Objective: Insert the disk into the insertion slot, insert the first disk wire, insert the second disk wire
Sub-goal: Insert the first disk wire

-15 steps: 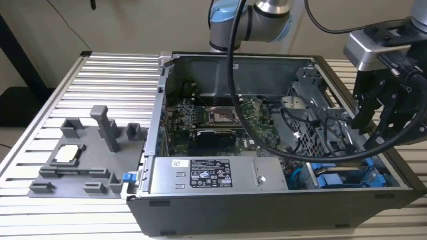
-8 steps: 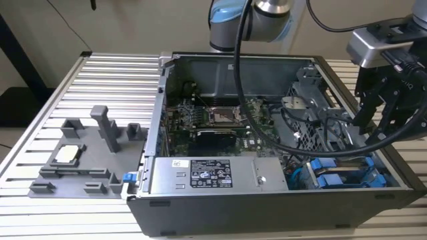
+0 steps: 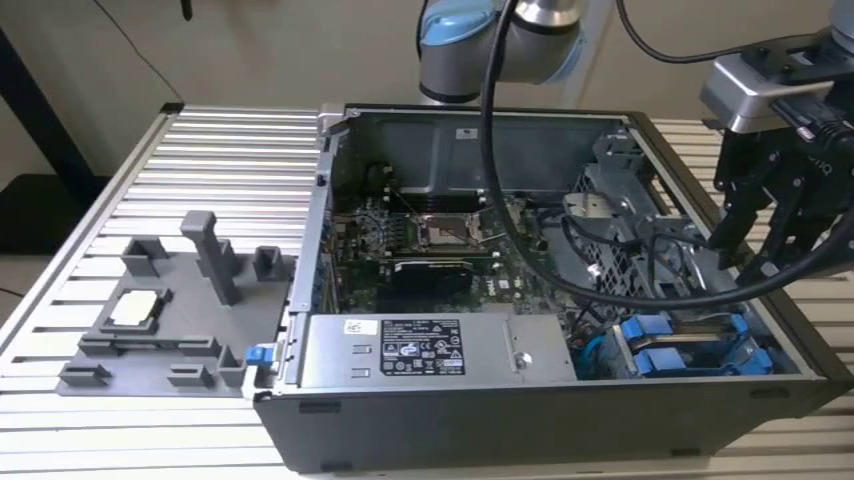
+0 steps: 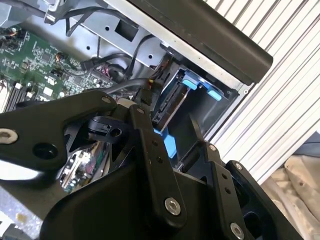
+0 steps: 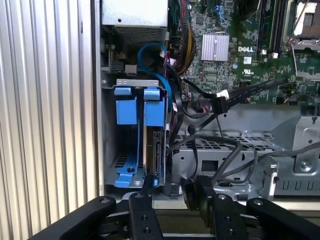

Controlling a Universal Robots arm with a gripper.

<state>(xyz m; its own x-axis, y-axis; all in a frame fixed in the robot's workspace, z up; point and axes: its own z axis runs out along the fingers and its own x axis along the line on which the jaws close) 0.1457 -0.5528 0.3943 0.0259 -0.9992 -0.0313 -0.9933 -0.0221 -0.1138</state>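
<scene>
The hand point(image 3: 747, 255), fingers apart and empty at the exterior view's right, above the disk point(image 5: 156, 150) seated in the insertion slot point(image 5: 111, 150), could snag the loose black connector point(image 5: 218, 104) nearby.

Black-and-white sticker point(image 3: 420, 347) on silver power-supply box point(image 3: 534, 350): print too small to make out. Green motherboard point(image 5: 250, 60): white logo mark, tiny white component codes, unreadable.

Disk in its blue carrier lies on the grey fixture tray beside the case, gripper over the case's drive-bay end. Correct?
No. The disk in its blue carrier sits in the insertion slot, not on the fixture tray; the first wrist view shows it. The gripper is over the case's drive-bay end.
</scene>
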